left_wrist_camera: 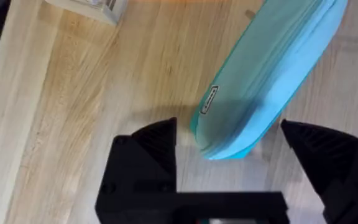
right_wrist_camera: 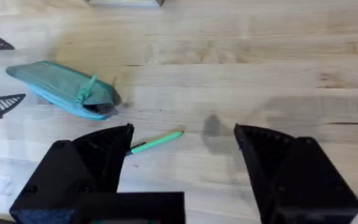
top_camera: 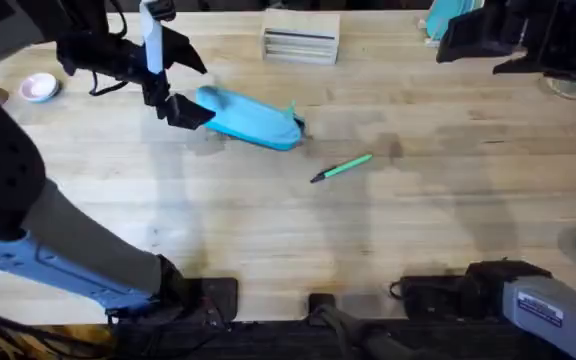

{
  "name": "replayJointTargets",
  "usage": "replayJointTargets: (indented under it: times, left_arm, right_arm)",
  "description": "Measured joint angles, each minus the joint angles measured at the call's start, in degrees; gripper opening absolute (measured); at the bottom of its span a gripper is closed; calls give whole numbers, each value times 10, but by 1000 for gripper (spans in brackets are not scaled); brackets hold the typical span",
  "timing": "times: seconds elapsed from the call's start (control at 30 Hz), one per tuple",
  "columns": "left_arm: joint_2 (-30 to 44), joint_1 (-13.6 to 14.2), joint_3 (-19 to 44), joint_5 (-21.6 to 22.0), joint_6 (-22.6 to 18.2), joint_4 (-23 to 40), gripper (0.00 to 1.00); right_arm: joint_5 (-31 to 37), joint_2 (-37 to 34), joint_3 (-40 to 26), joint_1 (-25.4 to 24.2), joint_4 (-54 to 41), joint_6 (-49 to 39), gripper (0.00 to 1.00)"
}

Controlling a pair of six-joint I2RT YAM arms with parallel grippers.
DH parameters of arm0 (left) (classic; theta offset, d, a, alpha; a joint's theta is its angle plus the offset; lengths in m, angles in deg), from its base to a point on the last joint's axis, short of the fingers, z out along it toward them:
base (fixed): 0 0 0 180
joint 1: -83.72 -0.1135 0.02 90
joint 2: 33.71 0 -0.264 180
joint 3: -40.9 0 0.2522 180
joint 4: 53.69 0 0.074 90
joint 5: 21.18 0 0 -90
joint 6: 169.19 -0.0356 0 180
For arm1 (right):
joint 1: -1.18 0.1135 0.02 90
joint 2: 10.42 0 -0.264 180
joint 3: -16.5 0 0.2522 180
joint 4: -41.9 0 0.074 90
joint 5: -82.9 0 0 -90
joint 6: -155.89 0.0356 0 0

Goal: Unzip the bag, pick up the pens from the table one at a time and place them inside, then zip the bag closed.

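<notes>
The soft, oblong turquoise fabric pencil pouch (top_camera: 251,118) lies on its side on the pale butcher-block wooden counter (top_camera: 268,230), towards the left rear, with its small teal pull tab (right_wrist_camera: 87,90) at the end facing the middle. That end seems to gape a little around a dark slot in the right wrist view, though I cannot be sure how far the zip is open. The left gripper (left_wrist_camera: 229,146) has its black fingers spread wide, straddling the rounded far end of the pouch without quite pinching it.

The step in hand looks like steadying the pouch. To do it well, the left gripper should close low on the seam end, where the fabric is doubled and firmer, and press it lightly to the counter so it cannot slide. The cloth is limp and will bunch if squeezed mid-body.

The right gripper (right_wrist_camera: 182,146) hangs spread apart and empty above the counter, with the slim light-green plastic pen (top_camera: 342,168) with a dark tip lying near it, apart from the pouch. The pen is smooth and round, so it may roll; it is best taken across its middle.

A ribbed white-grey box (top_camera: 300,42) stands at the back edge.
</notes>
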Motion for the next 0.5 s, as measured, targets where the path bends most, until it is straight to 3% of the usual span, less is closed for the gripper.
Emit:
replayJointTargets:
  times: [0.5]
  left_arm:
    - [12, 0, 0, -19, -1, 1, 993]
  right_arm:
    - [0, 0, 0, 0, 1, 0, 996]
